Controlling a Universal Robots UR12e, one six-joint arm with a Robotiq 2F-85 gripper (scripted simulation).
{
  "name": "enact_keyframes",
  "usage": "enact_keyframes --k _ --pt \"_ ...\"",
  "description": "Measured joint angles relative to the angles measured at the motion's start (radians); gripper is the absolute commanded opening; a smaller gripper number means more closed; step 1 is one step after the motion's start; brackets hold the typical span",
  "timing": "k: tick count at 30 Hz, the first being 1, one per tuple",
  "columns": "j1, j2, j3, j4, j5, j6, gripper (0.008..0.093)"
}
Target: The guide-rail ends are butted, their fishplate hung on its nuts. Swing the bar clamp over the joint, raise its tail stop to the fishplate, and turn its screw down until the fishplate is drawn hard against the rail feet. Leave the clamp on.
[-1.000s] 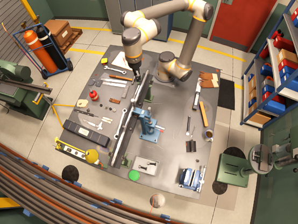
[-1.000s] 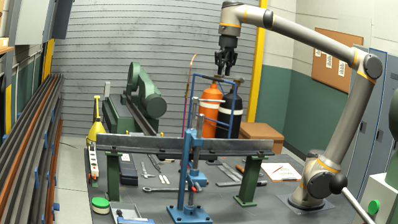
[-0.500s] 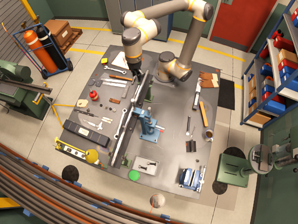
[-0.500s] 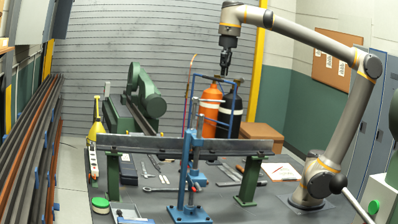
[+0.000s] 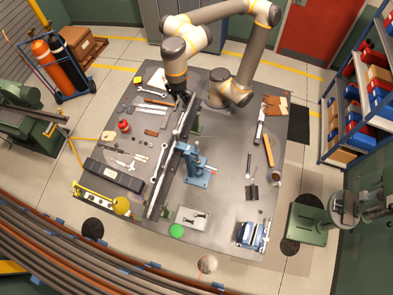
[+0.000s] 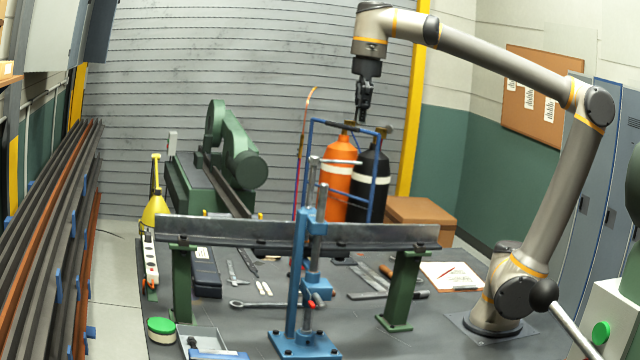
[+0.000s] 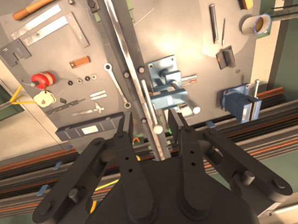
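Down the middle of the bench, the guide rail (image 5: 172,149) (image 6: 295,233) (image 7: 127,65) runs on two green stands. The blue bar clamp (image 5: 194,165) (image 6: 306,280) (image 7: 167,89) stands on its base at the joint, its arm not yet swung over the rail. Its screw with a cross handle (image 6: 314,172) rises above the arm. The fishplate under the joint is mostly hidden by the rail. My gripper (image 5: 181,95) (image 6: 363,107) (image 7: 150,123) hangs high above the far end of the rail. It is open and holds nothing.
A green band saw (image 6: 225,160) and gas cylinders (image 6: 355,175) stand beyond the bench. Spanners (image 5: 158,161), a square, a level (image 5: 113,174) and small parts lie left of the rail. A blue vise (image 5: 253,235), mug (image 5: 275,177) and file lie right.
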Motion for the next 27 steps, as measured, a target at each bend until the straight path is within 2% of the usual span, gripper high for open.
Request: enact_keyframes --k 13,27 --pt "0.000 0.000 0.000 0.000 0.000 -0.155 0.0520" --pt "0.000 0.000 0.000 0.000 0.000 -0.225 0.0520"
